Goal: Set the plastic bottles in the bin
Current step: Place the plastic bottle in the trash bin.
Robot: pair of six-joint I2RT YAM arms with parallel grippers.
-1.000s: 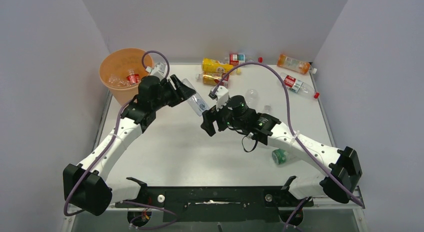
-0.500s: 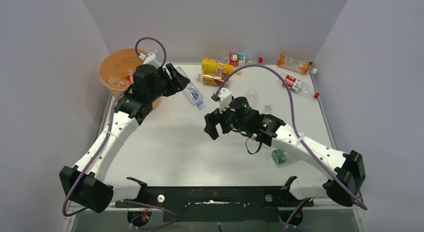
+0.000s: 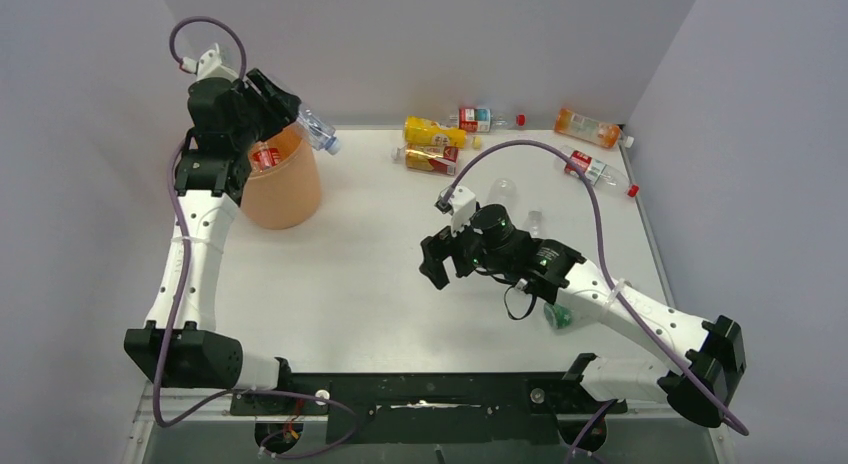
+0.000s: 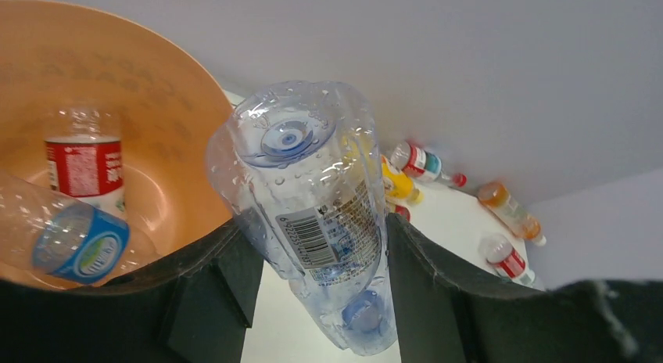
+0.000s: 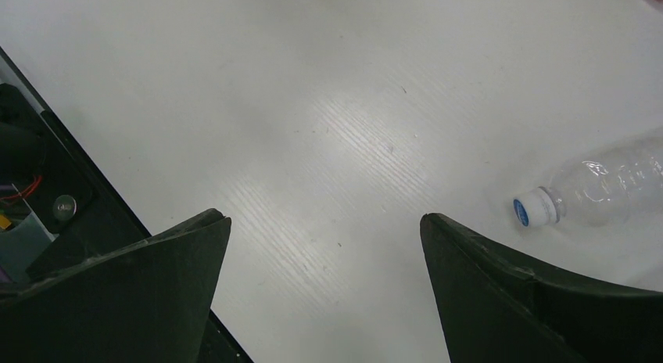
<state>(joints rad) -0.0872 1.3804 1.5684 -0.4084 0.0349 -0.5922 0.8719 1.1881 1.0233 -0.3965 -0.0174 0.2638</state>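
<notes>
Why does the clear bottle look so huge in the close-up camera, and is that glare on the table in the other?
Left wrist view: the held bottle sits right at the lens, so the wide angle swells it and curves the rim of the bin. Right wrist view: yes, a soft sheen of light on the table. Top external view: even light, only faint shadows.

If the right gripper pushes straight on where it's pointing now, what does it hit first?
Most likely the bare table: the right gripper has open jaws with only white surface between them. The clear blue-capped bottle lies off to one side, outside that line.
</notes>
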